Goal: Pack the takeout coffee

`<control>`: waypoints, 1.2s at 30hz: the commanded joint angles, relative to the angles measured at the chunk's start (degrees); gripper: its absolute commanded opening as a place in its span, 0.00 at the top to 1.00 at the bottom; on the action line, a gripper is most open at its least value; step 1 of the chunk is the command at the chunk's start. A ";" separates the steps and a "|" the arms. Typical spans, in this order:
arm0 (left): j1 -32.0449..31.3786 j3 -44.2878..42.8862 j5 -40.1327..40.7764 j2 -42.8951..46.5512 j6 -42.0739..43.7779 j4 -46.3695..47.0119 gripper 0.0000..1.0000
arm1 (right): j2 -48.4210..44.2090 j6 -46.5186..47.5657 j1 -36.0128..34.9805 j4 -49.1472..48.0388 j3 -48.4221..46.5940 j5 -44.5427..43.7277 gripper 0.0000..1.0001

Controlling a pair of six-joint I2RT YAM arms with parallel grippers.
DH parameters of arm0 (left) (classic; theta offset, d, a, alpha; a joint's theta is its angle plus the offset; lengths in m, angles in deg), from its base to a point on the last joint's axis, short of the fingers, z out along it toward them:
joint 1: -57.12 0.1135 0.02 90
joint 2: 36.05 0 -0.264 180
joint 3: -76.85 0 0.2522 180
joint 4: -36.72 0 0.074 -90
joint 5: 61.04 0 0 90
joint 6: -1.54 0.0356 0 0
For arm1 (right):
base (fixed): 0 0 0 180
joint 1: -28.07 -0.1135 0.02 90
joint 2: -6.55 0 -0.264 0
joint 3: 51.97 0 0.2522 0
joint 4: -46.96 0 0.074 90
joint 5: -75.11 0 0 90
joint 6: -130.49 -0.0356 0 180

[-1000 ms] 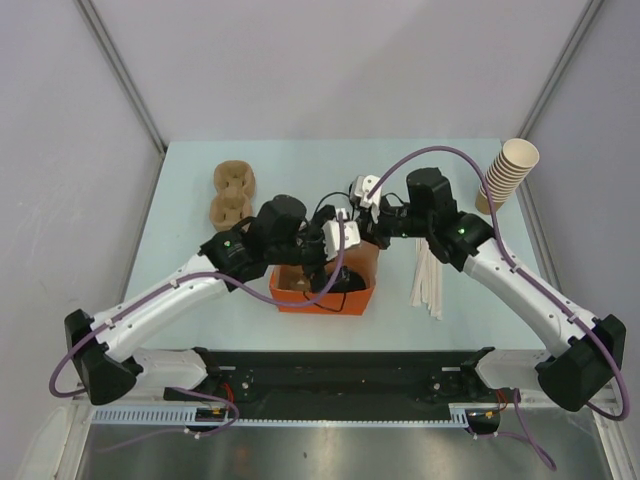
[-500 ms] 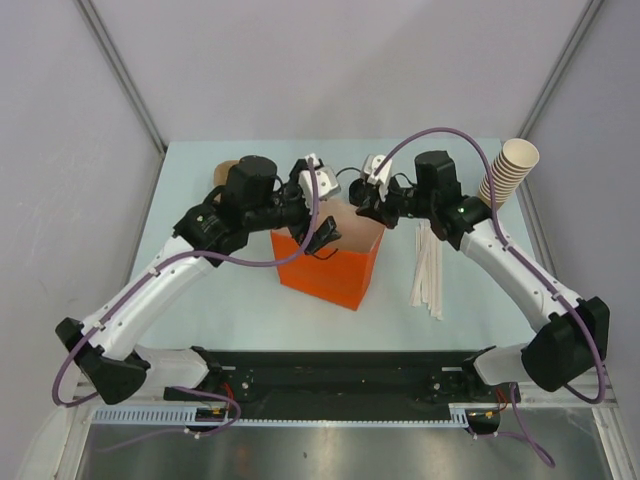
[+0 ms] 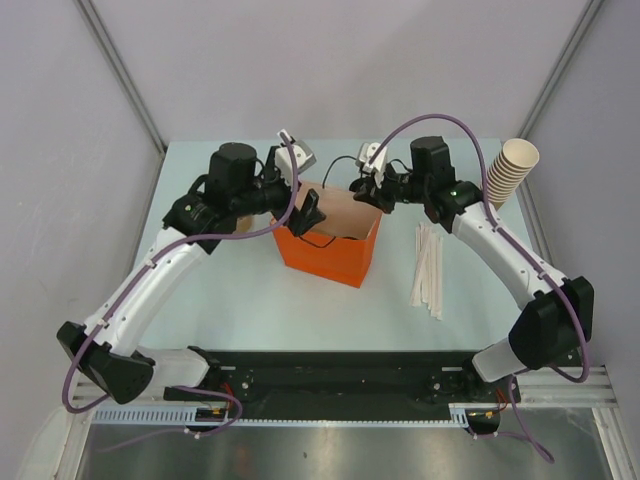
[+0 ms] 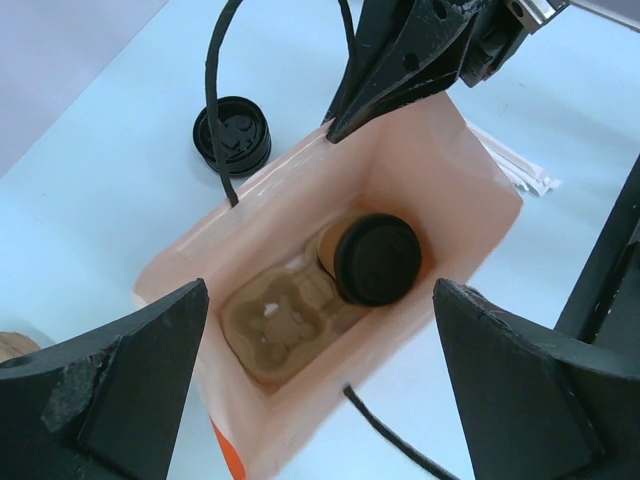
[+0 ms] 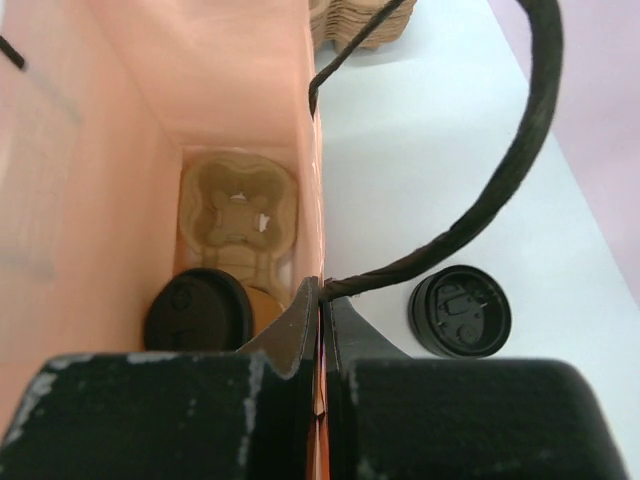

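The orange bag [image 3: 335, 255] stands upright and open at mid-table. The takeout coffee [image 4: 376, 258], a brown cup with a black lid, sits inside it in a cardboard tray [image 4: 270, 320]. The right wrist view also shows its lid [image 5: 198, 312] beside the tray's empty socket [image 5: 238, 215]. My left gripper [image 4: 320, 400] is open and empty, held above the bag's near-left rim, and it shows in the top view [image 3: 308, 214]. My right gripper [image 5: 322, 300] is shut on the bag's far wall at the rim, by the black cord handle [image 5: 500, 190]. It shows in the top view [image 3: 366, 195].
A stack of black lids [image 4: 232, 133] sits on the table just beyond the bag, also in the right wrist view [image 5: 460, 310]. A tall stack of tan cups [image 3: 505, 175] stands at the far right. Pale sticks [image 3: 430, 270] lie right of the bag. Cardboard carriers [image 5: 355, 25] lie far left.
The bag has gone from low and tipped near the front to upright and farther back. My left gripper has come out of it and risen. Both arms have moved away from the near edge.
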 commanded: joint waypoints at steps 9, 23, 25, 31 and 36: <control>5.85 -4.70 0.01 2.19 -6.36 2.66 0.00 | 3.34 3.12 -0.19 -1.71 -5.57 0.87 0.91; 15.96 -15.61 0.71 -3.61 -14.09 1.17 0.01 | 2.11 -2.24 -0.54 -2.94 -11.18 -4.92 0.46; 17.28 -15.52 -0.25 -3.96 -15.24 1.00 0.00 | 0.89 -4.08 -0.54 -1.88 -12.85 -5.45 0.43; 20.97 -13.51 0.09 -2.56 -17.09 2.92 0.01 | -6.23 -11.46 1.21 0.48 -16.12 -10.63 0.39; 22.73 -6.75 2.91 2.89 -17.44 6.62 0.01 | -15.11 -17.00 5.59 10.06 -10.94 -18.98 0.41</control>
